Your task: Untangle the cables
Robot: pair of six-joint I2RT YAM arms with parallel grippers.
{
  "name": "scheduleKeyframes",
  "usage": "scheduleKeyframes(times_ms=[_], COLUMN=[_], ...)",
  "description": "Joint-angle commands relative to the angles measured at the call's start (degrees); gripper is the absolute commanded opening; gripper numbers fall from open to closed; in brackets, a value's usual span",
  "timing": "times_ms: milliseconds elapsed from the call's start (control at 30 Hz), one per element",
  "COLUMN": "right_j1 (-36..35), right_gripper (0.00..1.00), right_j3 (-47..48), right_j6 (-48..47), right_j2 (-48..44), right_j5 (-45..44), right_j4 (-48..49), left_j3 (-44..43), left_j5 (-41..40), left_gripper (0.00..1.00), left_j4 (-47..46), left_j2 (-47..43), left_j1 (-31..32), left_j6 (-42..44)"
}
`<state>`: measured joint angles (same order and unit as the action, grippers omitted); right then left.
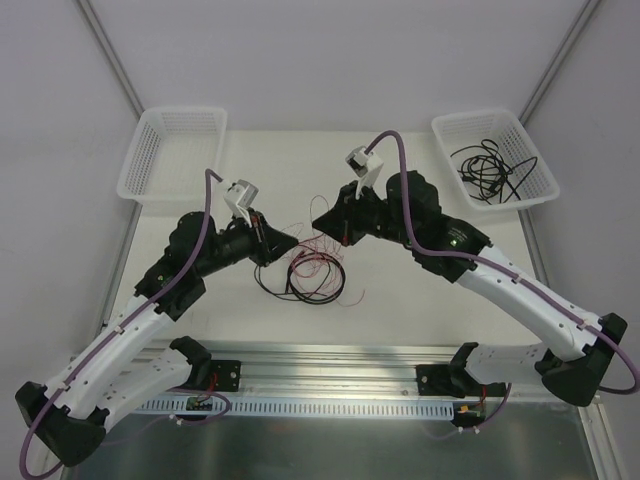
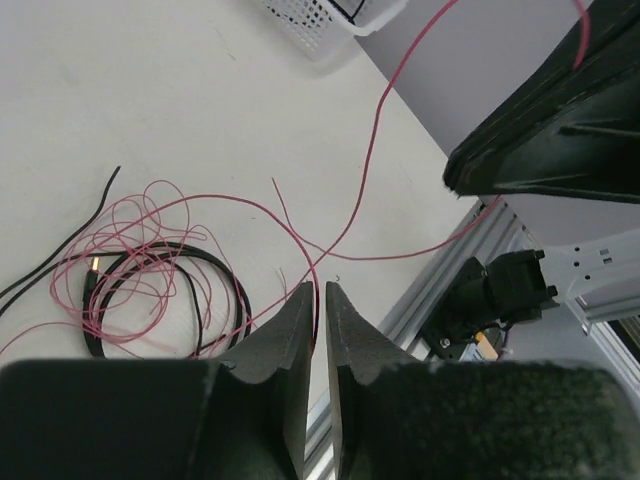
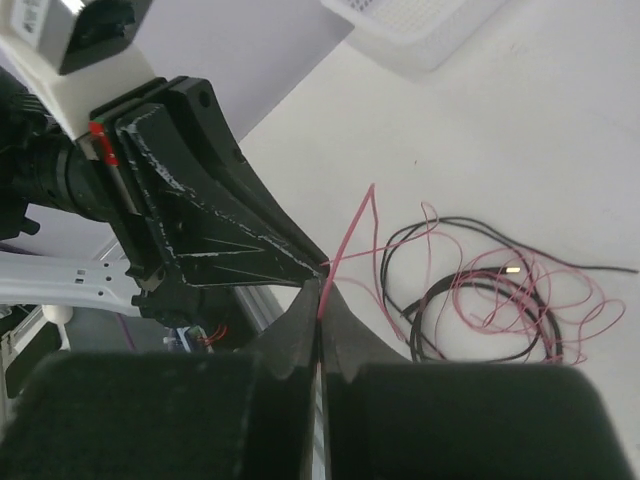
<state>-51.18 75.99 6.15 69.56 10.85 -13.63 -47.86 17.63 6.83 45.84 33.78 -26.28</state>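
Your left jaws are almost shut, with only a thin slit between them, and a red wire (image 2: 370,150) sits in that slit. In the left wrist view, the left gripper (image 2: 317,295) hangs just to the right of the tangle (image 2: 150,270). The tangle lies on the white table (image 2: 150,90). It is a black cord (image 2: 235,290) in a ring, with thin red wire looped all over it. From the jaws the red wire arcs up and back over to the tangle.

In the right wrist view, your right jaws are shut tight on the red wire (image 3: 350,230). The right gripper (image 3: 322,300) and the tip of the left gripper (image 3: 318,262) almost meet, just left of the tangle (image 3: 500,300).

In the top view, both gripper tips, left (image 1: 290,243) and right (image 1: 318,218), sit close together at the far edge of the tangle (image 1: 313,272). The white basket (image 1: 540,165) is far to the right of the tangle and farther back, with more black cords (image 1: 488,165) inside. A second basket (image 1: 140,165) is far to the tangle's left.
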Motion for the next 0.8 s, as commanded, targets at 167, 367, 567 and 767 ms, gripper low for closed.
scheduleKeyframes(times_ms=[167,367,567,767], right_j1=[-3.58,-5.95,-6.83,-7.09], right_gripper=[0.01,0.01,0.01,0.01], right_j3=[-4.96,-6.9,-6.64,-6.38], right_j6=[11.59,15.73,17.66,17.14], right_j2=[0.93,1.89,3.12,3.74], right_j5=[-3.99,-7.16,-9.09,-10.5], right_j4=[2.46,4.84,5.98,5.54], left_j3=[10.32,13.66,16.04,19.2], left_j5=[9.7,11.9,14.09,15.16], left_gripper=[0.16,0.22,0.29,0.49], left_j4=[-21.31,-26.25,-29.15,-30.21], left_j2=[-1.99,-1.37,-2.16,-4.7], left_j1=[0.32,1.02,2.25,2.43], left_j6=[-4.3,-6.67,-7.2,-6.85])
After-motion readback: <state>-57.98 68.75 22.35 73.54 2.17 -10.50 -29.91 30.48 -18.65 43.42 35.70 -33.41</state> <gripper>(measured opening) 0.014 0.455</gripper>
